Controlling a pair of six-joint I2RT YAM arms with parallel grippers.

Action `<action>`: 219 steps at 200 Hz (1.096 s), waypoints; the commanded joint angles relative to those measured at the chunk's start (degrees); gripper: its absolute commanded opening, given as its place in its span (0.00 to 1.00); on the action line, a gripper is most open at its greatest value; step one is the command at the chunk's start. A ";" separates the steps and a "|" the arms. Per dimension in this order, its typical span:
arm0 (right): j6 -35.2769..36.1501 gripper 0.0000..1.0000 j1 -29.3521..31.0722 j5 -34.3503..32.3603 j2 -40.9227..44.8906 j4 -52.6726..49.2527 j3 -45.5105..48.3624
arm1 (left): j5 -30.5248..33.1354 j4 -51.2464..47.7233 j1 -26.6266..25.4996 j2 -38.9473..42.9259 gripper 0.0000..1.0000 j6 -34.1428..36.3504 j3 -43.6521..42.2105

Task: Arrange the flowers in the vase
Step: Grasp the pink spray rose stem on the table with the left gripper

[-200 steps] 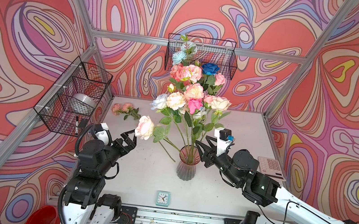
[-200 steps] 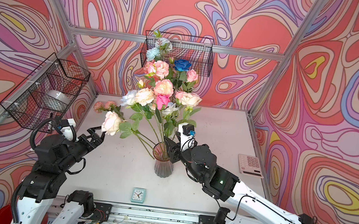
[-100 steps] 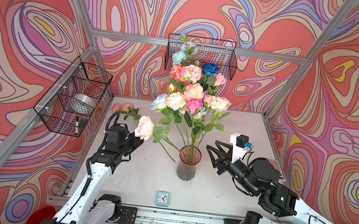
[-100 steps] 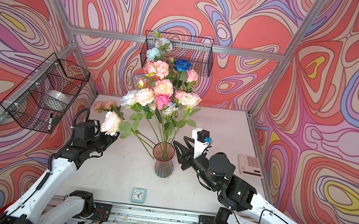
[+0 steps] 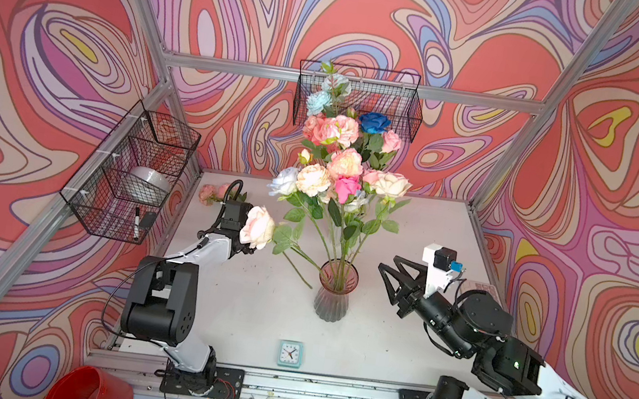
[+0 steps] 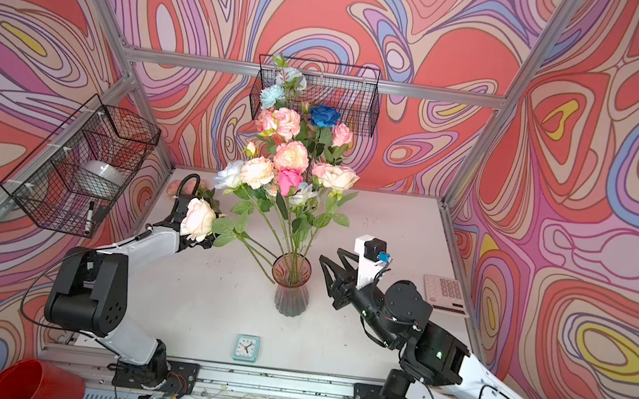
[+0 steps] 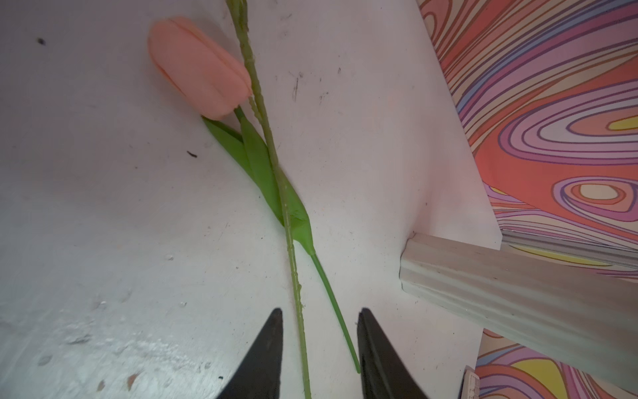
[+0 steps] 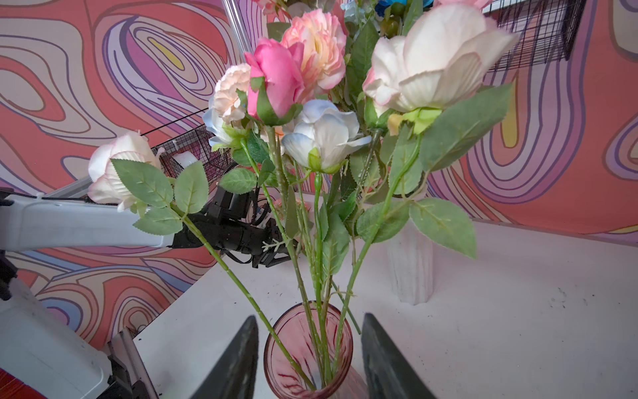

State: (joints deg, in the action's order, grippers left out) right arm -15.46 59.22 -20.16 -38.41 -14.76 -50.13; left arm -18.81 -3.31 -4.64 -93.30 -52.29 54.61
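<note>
Peach tulip [image 7: 200, 69] and a bare green stem [image 7: 296, 286], lying behind-left of the vase [image 5: 333, 290], are now below the left gripper [image 7: 319, 331], jaws narrowing yet unclenched; right gripper [image 5: 388, 261] has backed off, empty and spread: next pickup starting.

1. A white table [image 5: 243, 316] carries everything; its top is scuffed and dotted with dark specks.
2. A pink glass vase [image 5: 333, 298] stands upright near the middle, a little to the right; green stems rise out of it.
3. A white ribbed vase [image 8: 411, 269] stands upright farther back, behind the pink one.
4. A small teal clock [image 5: 290, 353] lies at the near edge, near of the pink glass vase.
5. A calculator [image 6: 445, 294] lies at the right edge.
6. Pink blooms [image 5: 210, 194] lie loose at the far left corner.
7. In the left wrist view a peach tulip [image 7: 198, 69] lies flat on the top; a thorny green stem [image 7: 292, 248] lies across its leaves.
</note>
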 commanded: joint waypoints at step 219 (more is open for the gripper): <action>-0.80 0.50 -0.11 -3.00 1.34 -2.81 1.06 | 4.49 1.98 -4.01 -13.05 0.02 3.58 5.43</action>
State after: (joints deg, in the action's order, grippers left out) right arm -15.81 59.22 -22.33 -37.28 -17.19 -49.47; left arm -15.81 -2.44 -8.32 -107.33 -50.19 59.40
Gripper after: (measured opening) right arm 0.496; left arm 0.077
